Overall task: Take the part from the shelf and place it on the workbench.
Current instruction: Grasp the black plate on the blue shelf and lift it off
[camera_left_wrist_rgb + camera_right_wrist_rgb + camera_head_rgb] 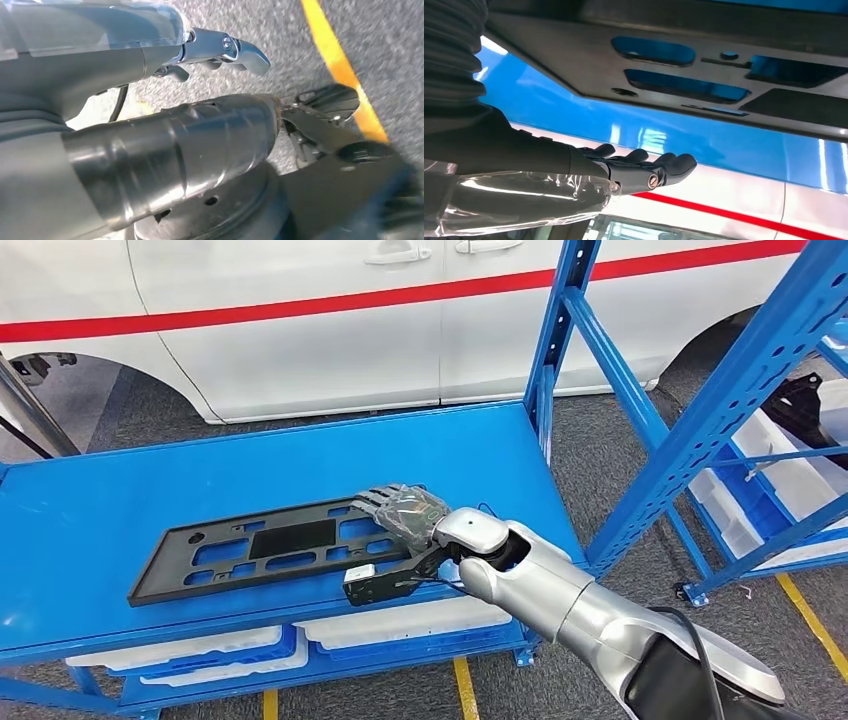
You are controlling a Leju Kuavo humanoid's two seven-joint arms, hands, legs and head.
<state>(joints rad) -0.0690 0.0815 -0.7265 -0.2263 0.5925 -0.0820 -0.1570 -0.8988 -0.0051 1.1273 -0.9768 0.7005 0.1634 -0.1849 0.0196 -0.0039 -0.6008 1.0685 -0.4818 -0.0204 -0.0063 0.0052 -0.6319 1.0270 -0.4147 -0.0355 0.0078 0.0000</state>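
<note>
The part is a long, flat black plate with several cut-outs. It lies flat on the blue shelf deck, near the front edge. My right hand reaches in from the right and hovers over the plate's right end with fingers stretched out and nothing held. In the right wrist view the fingers stand apart from the plate, with the blue deck showing between them. My left hand hangs over grey floor and holds nothing, its fingers spread away from the thumb.
A white car with a red stripe stands behind the shelf. A blue upright rises at the deck's right end. Another blue rack with white bins stands at the right. White bins sit under the deck. Yellow floor lines run nearby.
</note>
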